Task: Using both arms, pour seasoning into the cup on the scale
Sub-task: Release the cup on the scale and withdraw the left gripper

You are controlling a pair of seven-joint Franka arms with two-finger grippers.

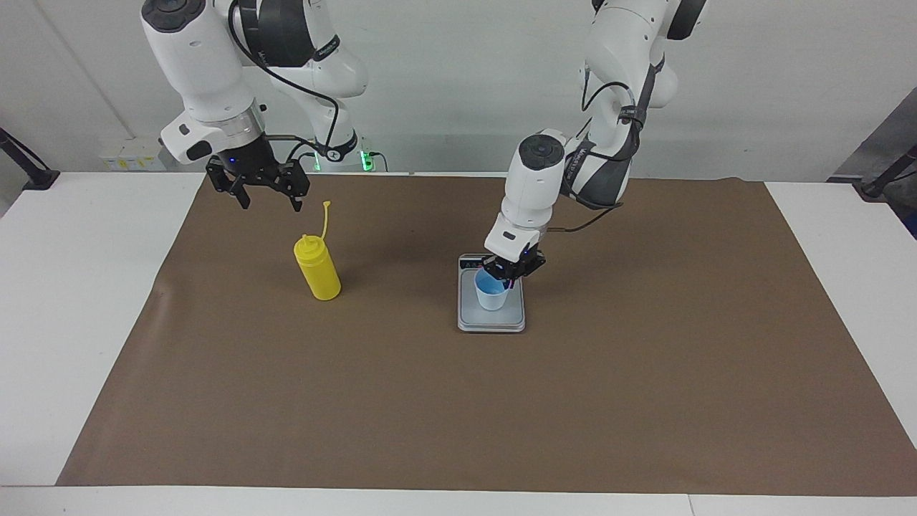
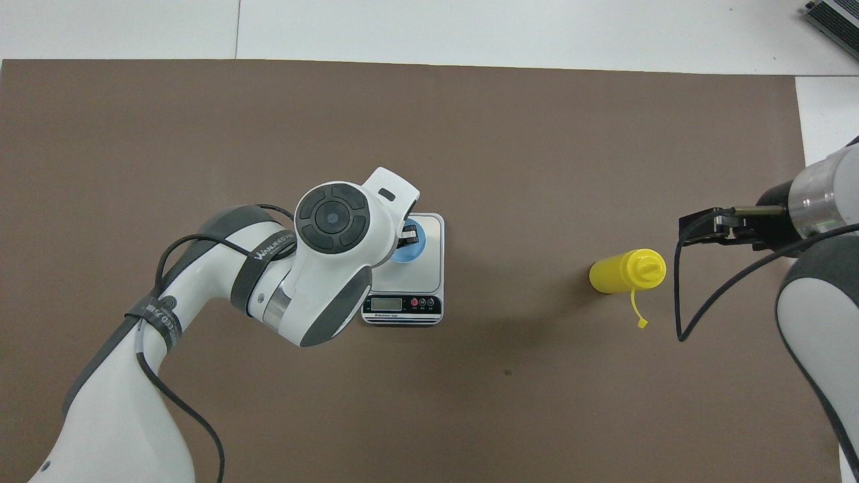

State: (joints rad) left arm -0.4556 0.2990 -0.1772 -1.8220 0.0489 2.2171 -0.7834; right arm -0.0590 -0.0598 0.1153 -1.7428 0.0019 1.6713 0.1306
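Observation:
The light blue cup (image 1: 491,294) stands on the grey plate of the silver scale (image 1: 493,321), whose display strip is at the robots' end. My left gripper (image 1: 509,275) is down at the cup's rim, fingers pinched on its wall. In the overhead view the left hand hides most of the cup (image 2: 409,252) on the scale (image 2: 433,272). The yellow seasoning bottle (image 1: 318,271) stands upright on the mat toward the right arm's end, its cap strap hanging loose. My right gripper (image 1: 266,199) hangs open and empty over the mat beside the bottle (image 2: 624,271); it also shows in the overhead view (image 2: 691,228).
A brown mat (image 1: 573,401) covers most of the white table (image 1: 79,301). The right arm's black cable (image 2: 678,315) hangs near the bottle's strap.

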